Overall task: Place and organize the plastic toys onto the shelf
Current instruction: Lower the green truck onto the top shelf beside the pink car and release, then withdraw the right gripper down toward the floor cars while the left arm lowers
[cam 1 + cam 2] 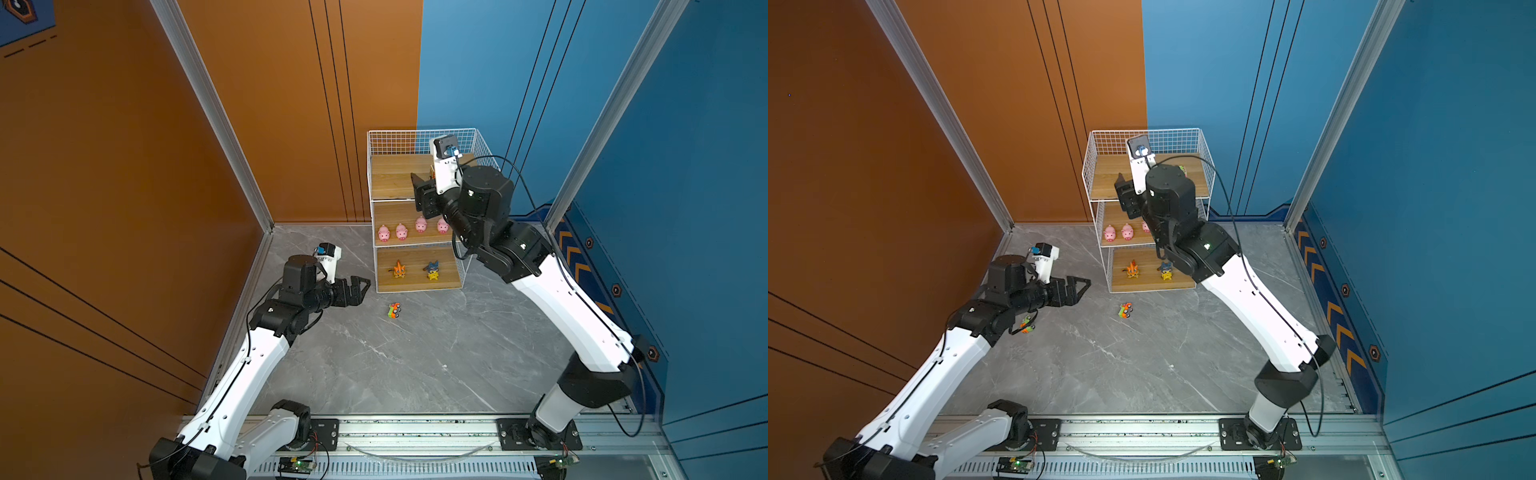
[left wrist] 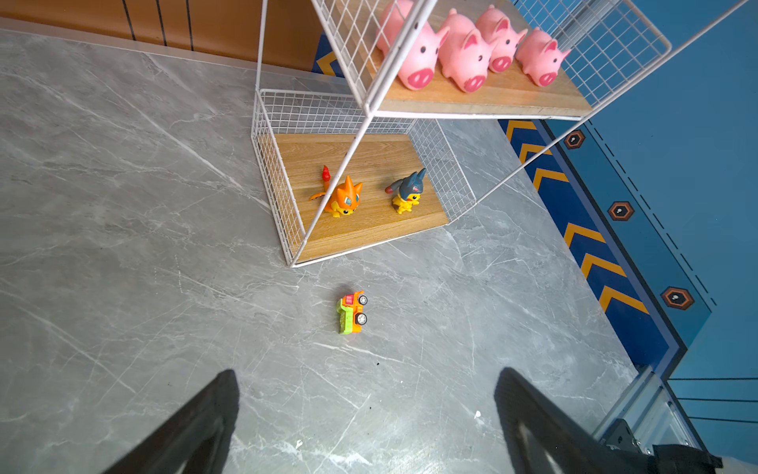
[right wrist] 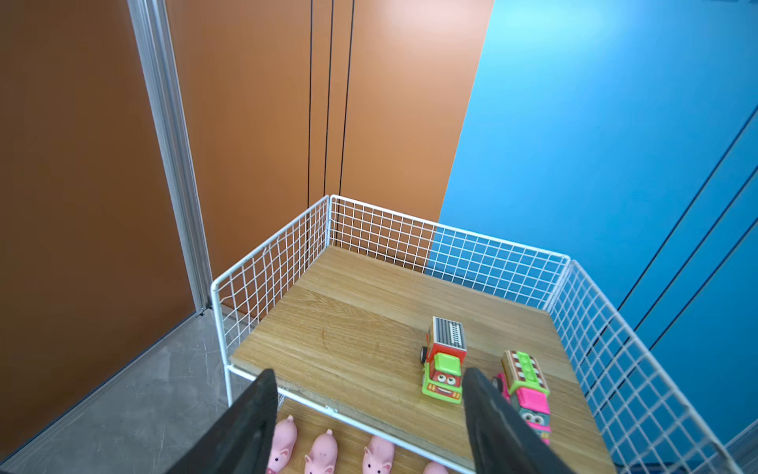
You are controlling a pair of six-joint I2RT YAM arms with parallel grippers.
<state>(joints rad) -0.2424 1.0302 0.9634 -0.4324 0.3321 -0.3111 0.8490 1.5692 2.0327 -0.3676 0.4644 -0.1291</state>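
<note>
Pink pigs (image 1: 401,232) on shelf (image 1: 395,143), middle tier

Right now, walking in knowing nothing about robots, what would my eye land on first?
The tall white wire shelf at the far edge of the grey floor, four pink pigs lined up on its middle board. Then the right gripper, open at the top board by two toy cars, and one small car tipped on its side on the floor before the open left gripper.
</note>
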